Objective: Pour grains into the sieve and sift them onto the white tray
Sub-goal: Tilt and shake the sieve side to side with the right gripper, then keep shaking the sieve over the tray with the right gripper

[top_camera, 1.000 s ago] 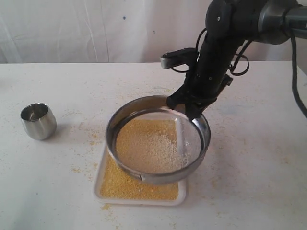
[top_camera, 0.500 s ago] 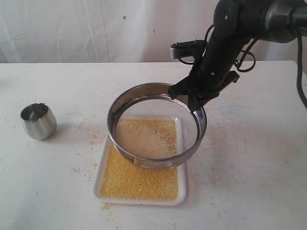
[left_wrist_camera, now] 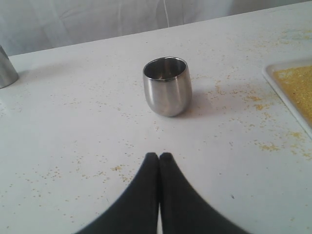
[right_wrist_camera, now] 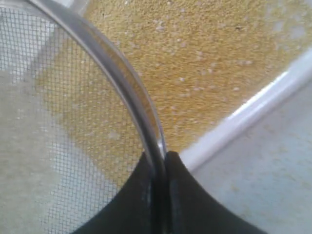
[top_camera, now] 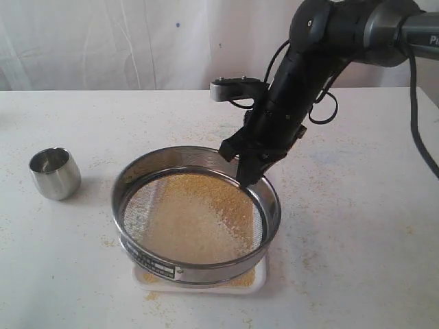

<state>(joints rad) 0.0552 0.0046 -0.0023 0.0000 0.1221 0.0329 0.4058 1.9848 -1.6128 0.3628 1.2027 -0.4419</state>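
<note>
The right gripper (top_camera: pixel 245 179) has its two fingers pinched tight on the far right rim of the sieve (top_camera: pixel 195 218), one finger inside the ring and one outside, with the steel wall clamped between them. The sieve sits over the tray (top_camera: pixel 206 285) and hides nearly all of it: only the tray's near rim and near right corner show, and the sieve overhangs the tray's left side. I cannot tell whether it rests on the tray or hangs just above it. Grains (top_camera: pixel 199 219) lie spread across the mesh, fine yellow ones mixed with paler coarse ones, and the right wrist view shows more yellow grains lying on the tray under the mesh, right up to its white rim. The left gripper (left_wrist_camera: pixel 159 158) is fully closed, its fingertips touching with nothing between them, low over bare table (top_camera: pixel 357 240) and facing the cup (top_camera: pixel 55 173). The cup stands upright, well apart from the sieve on the left, with open table between them. To the right of the sieve and in front of it the table is open too, and behind it the table runs back to a white cloth (top_camera: pixel 103 41). Count: one sieve, one tray, one cup, two grippers, plus one steel object (left_wrist_camera: pixel 6 68) cut off at the edge of the left wrist view.
</note>
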